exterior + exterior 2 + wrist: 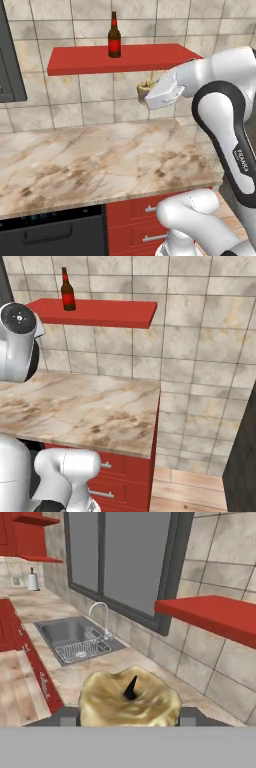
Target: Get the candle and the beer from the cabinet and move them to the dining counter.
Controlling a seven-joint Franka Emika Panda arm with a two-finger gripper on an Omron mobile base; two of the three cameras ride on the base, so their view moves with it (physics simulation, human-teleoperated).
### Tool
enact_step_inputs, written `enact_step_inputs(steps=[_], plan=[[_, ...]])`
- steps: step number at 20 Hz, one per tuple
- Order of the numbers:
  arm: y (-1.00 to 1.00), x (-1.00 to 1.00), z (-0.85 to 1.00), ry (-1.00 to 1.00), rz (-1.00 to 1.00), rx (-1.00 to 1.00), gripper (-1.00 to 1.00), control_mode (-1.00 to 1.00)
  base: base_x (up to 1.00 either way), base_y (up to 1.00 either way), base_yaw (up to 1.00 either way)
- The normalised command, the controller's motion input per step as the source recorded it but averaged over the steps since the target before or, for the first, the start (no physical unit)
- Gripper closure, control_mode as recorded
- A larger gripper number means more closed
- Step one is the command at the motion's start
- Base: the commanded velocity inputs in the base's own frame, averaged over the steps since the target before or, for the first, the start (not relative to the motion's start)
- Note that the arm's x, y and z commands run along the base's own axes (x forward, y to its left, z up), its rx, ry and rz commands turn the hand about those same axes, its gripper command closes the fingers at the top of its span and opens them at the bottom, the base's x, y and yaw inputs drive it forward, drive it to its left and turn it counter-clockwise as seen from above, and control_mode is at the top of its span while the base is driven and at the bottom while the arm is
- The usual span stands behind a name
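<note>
Gripper [129, 716] clenched on candle [130, 702] | candle between its fingers, below cabinet [125, 59] | beer [114, 37] on cabinet

Home kitchen, rendered. Evidence: beige tiled wall [95, 107] behind a marbled surface [100, 160]; red drawers [145, 220] with silver handles and a black dishwasher [50, 232] below it. Red shelf [120, 59] on the wall carries a beer [114, 36]. Hand view: steel sink [75, 637] with curved tap [102, 614] and a dish rack [82, 649] inside at 9 o'clock, big dark-framed window [125, 562] at 12, paper roll [32, 579] at 10. Wood floor [195, 491] at 5 in right base view.
</note>
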Motion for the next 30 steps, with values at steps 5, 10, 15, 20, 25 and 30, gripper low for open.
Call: enact_step_inputs(steps=[5, 10, 15, 20, 25, 30], plan=[[0.03, -0.88, -0.16, 0.00, 0.14, 0.00, 1.00, -1.00, 0.00, 0.00, 0.00], [0.05, -0.81, -0.29, 0.00, 0.09, 0.00, 1.00, -1.00, 0.00, 0.00, 0.00], [0.02, -0.30, -0.30, 0.02, 0.01, -0.02, 1.00, -1.00, 0.00, 0.00, 0.00], [0.00, -0.03, -0.09, 0.00, 0.00, -0.01, 1.00, 1.00, -0.35, 0.13, 0.01], [0.00, 0.00, 0.00, 0.00, 0.00, 0.00, 1.00, 1.00, -0.80, 0.52, 0.17], [0.00, 0.00, 0.00, 0.00, 0.00, 0.00, 1.00, 1.00, -0.58, 0.53, 0.39]])
